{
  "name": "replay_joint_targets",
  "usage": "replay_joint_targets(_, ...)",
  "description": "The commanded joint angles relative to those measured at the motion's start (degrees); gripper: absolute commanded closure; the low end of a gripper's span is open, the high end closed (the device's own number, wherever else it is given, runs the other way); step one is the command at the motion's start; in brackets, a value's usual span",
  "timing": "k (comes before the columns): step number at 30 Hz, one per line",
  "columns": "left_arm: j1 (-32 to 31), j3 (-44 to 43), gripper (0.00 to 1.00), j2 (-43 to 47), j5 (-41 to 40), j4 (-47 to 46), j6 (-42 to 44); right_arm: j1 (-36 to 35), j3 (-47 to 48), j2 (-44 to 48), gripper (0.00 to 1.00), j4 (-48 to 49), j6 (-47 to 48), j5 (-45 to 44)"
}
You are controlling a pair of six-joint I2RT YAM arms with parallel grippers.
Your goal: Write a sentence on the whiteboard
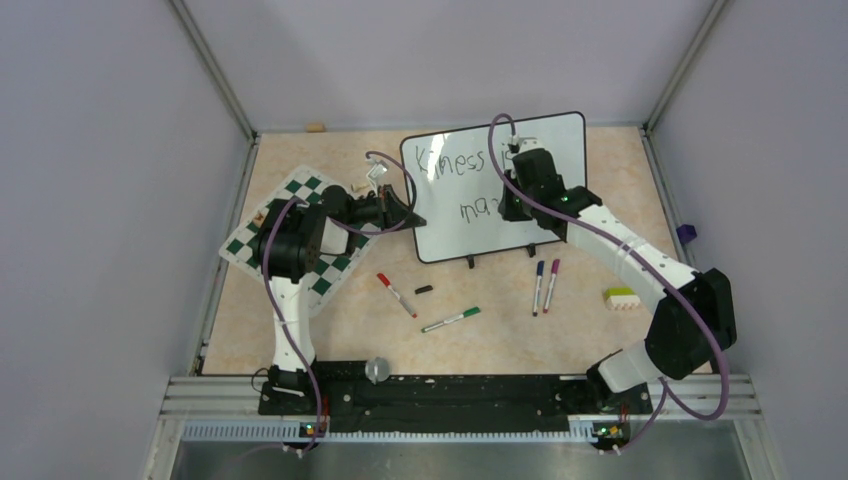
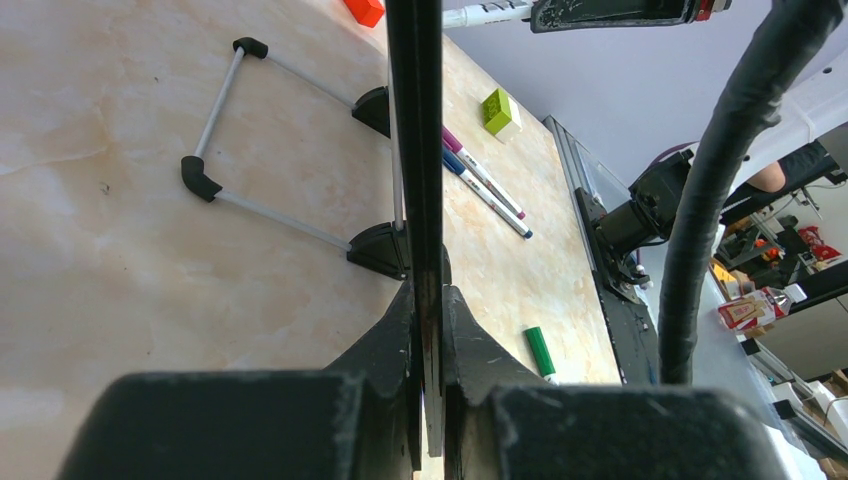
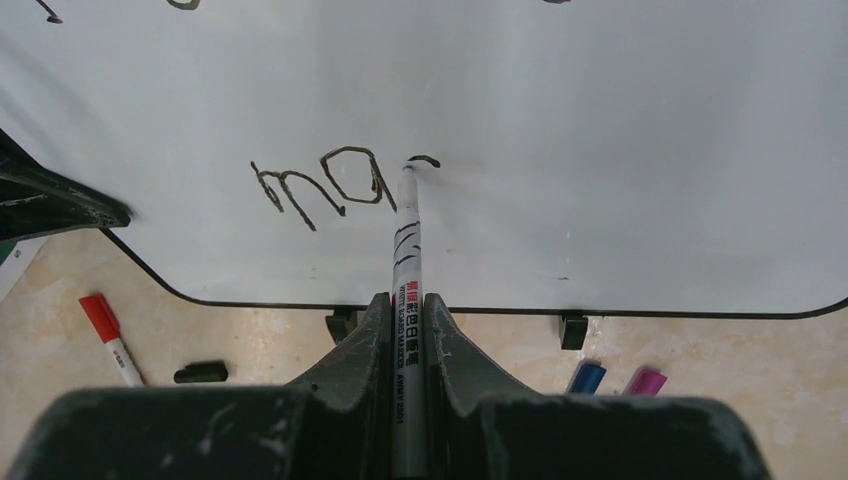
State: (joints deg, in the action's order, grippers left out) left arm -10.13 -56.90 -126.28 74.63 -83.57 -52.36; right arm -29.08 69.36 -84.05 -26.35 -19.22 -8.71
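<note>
The whiteboard stands upright on its black feet at the back middle of the table. The sentence shows a first line reading roughly "Kiness" and below it a started word "ma". My left gripper is shut on the board's left edge, which the left wrist view sees edge-on as the whiteboard between the left gripper fingers. My right gripper is shut on a white board marker. The marker's tip touches the whiteboard just right of "ma", at a short fresh stroke.
A green-and-white chess mat lies under the left arm. A red marker, a black cap, a green marker, a blue marker and a purple marker lie in front of the board. A green-and-white block sits at the right.
</note>
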Motion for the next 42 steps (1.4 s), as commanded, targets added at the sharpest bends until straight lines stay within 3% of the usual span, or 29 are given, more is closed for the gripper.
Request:
replay_joint_targets(1,0.11,-0.93,1.0,1.81,1.92,-9.24,3.1,0.44,-0.47,-0.06,1.0,-0.22,0.94,-0.15)
replay_joint_targets(10,0.11,-0.83,1.0,2.01,1.76,-9.24,3.14,1.14,1.01,-0.75,1.0,-1.32,0.94,-2.84)
replay_joint_targets(42,0.11,-0.93,1.0,1.95,1.81,-9.24,3.05,1.48,3.82,-1.82,1.0,1.85,0.65,0.72)
